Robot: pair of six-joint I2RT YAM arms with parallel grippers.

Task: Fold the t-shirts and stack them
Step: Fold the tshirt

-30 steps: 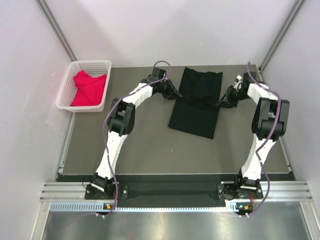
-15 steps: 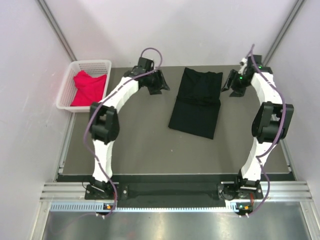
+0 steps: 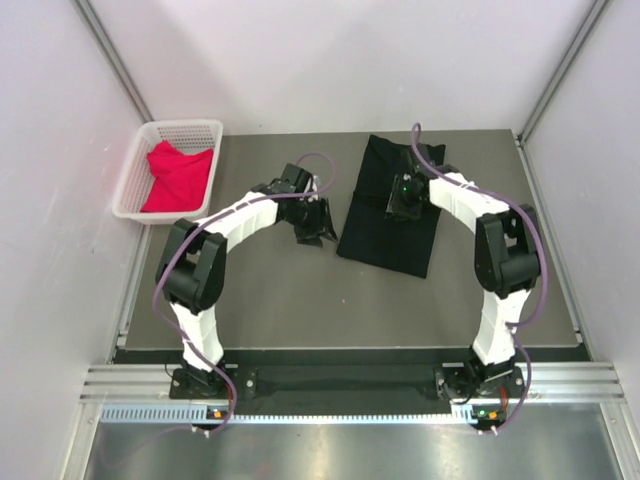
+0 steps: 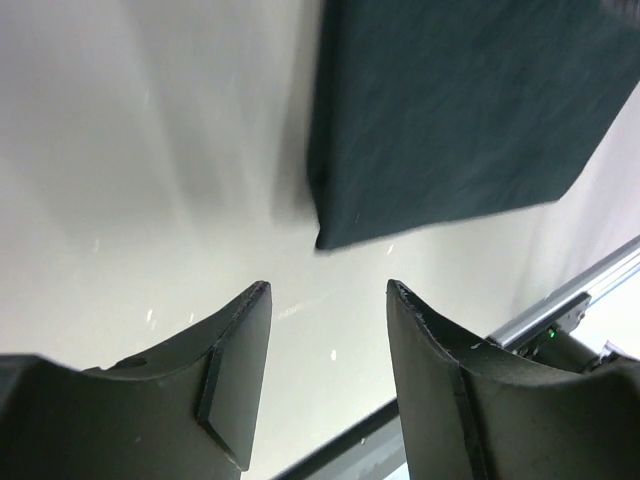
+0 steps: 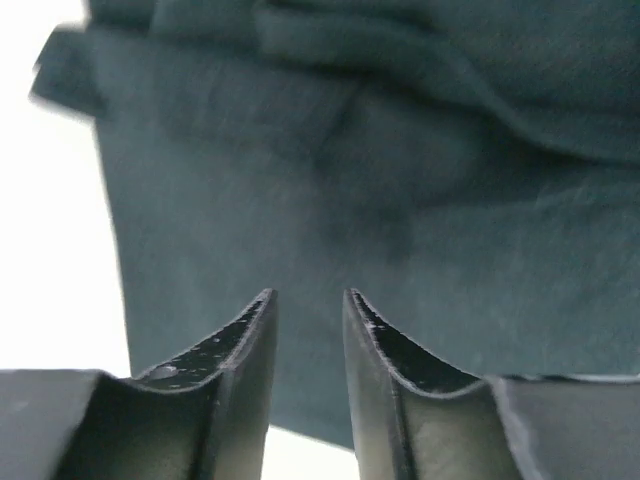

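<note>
The black t-shirt lies folded into a long rectangle in the middle of the table. The red-pink t-shirt sits bunched in the white basket at the back left. My left gripper hovers over bare table just left of the black t-shirt's left edge. In the left wrist view the left gripper is open and empty, and a corner of the black t-shirt lies ahead. My right gripper hangs over the shirt's upper half. The right gripper is open by a narrow gap, with black cloth beneath.
White walls close in the table on the left, back and right. Metal rails run along the near edge by the arm bases. Bare grey table stretches between the shirt and the near edge.
The left arm came away from the back of the table. The left gripper swung toward the table's near edge. The right gripper moved left over the shirt and its jaws widened.
</note>
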